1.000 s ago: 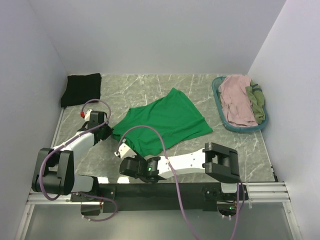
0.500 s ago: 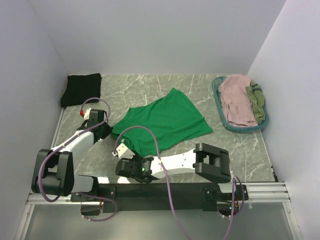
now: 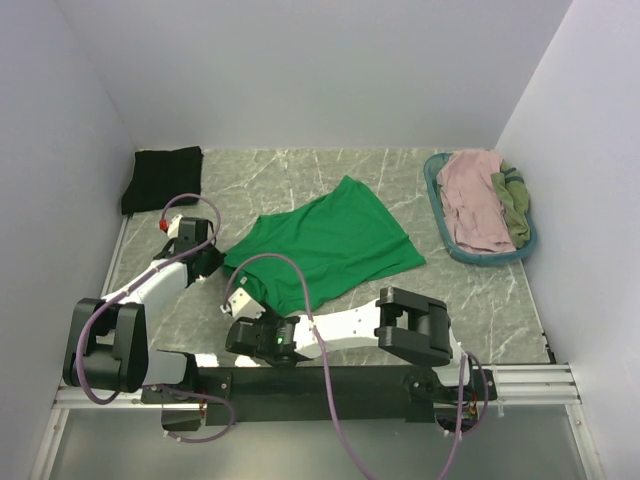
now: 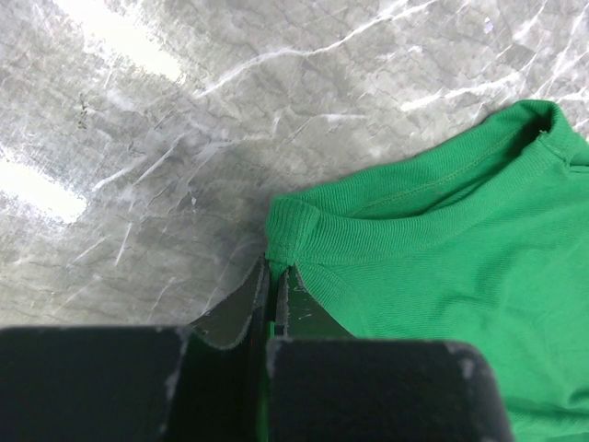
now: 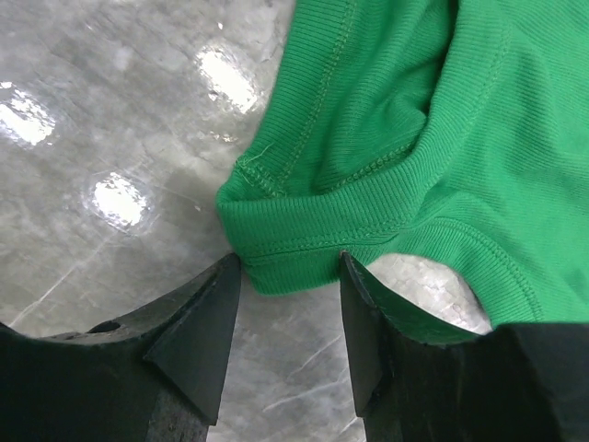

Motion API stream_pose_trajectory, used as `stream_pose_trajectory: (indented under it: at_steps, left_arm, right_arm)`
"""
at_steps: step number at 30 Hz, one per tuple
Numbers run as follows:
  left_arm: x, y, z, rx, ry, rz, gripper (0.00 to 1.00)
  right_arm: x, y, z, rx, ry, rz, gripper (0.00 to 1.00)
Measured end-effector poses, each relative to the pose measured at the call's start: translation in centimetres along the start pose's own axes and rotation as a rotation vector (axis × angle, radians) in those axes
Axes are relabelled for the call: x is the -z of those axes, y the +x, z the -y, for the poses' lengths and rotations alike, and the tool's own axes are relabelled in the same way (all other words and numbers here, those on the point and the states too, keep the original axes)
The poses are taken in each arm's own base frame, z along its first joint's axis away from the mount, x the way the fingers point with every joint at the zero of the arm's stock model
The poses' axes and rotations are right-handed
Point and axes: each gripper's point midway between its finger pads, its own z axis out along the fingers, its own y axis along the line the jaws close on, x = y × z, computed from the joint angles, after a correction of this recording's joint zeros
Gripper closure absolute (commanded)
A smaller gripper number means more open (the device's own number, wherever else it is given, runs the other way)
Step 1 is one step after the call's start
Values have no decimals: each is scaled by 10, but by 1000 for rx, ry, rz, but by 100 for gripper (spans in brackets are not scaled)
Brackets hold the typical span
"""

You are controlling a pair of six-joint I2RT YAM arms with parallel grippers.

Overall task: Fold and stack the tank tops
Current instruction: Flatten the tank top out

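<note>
Green tank top [image 3: 330,240] pinched by left claw [image 4: 273,273], right claw [image 5: 290,261] spread around its strap.

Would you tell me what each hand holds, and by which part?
The left hand pinches the bright green cloth tank top by a ribbed corner; the open right hand straddles another, holding nothing.

The bright green soft cloth tank top [image 4: 442,267] runs off the right and bottom edges of the left wrist view, and the strap part inside the pressed-together left end effector [image 4: 273,281] is hidden. The right wrist view cuts it at top and right. From above, the olive cloth top [image 3: 515,205] is mostly hidden behind the dusty pink cloth top [image 3: 472,200] in the teal oval basket [image 3: 432,190].
</note>
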Motion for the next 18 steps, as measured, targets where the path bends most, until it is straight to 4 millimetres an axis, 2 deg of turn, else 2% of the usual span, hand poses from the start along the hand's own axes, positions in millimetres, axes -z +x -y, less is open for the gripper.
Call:
stream_pose_trajectory:
  at_steps: [18]
  left_arm:
    - [0,-1,1,0,1,1,99]
  right_arm:
    - [4,-6,-8,-12,-3,27,42]
